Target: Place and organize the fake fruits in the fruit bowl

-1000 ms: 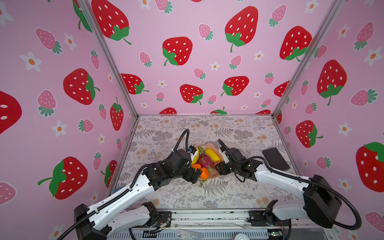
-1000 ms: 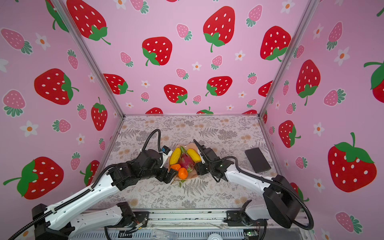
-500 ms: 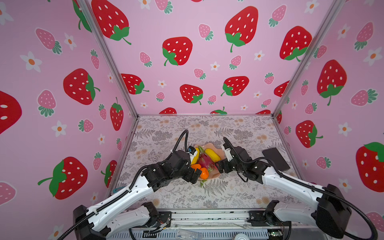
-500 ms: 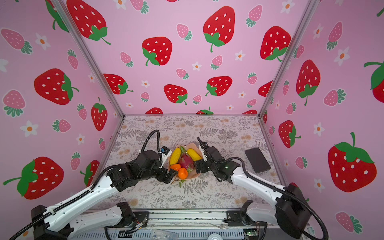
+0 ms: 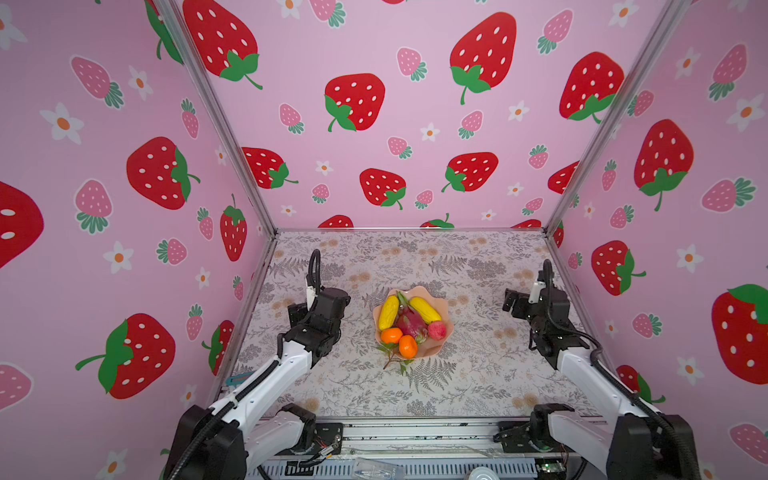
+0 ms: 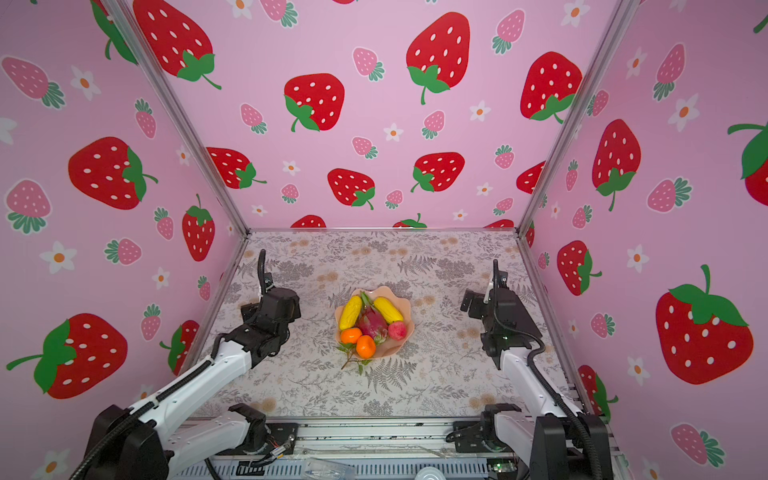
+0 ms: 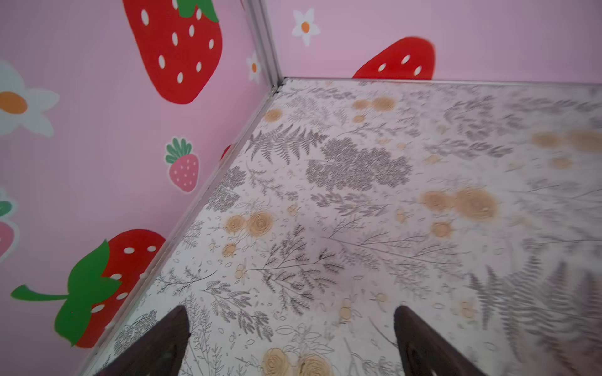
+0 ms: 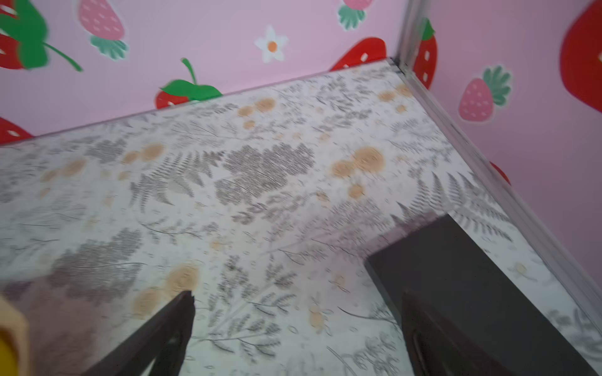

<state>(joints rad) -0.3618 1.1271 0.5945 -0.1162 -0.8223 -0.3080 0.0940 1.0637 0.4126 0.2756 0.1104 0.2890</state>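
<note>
The left pincer [image 7: 290,338] is held wide and empty at left, the fake fruits [image 5: 411,326] are seen gathered in the fruit bowl [image 5: 434,352] at mid-tabletop [image 5: 457,386], and the right pincer [image 8: 298,312] is spread empty at right, apparently to leave the arrangement clear.

The right wrist view is smeared throughout. In it a flat dark rectangular slab [image 8: 456,260] on the fern-printed tabletop [image 8: 260,211] runs behind one finger of the right claw [image 8: 298,299] and off the picture's edge; what it is cannot be told. At another edge only a sliver of the salmon-pink scalloped bowl [image 8: 14,325] and a bit of a yellow plastic fruit [image 8: 5,353] show. The left claw [image 7: 290,309] has both fingers cut off by its wrist view's edge, where the tabletop blurs toward one side. In both top views the slab lies at least partly out of sight under the right arm's black wrist [image 5: 548,311].
</note>
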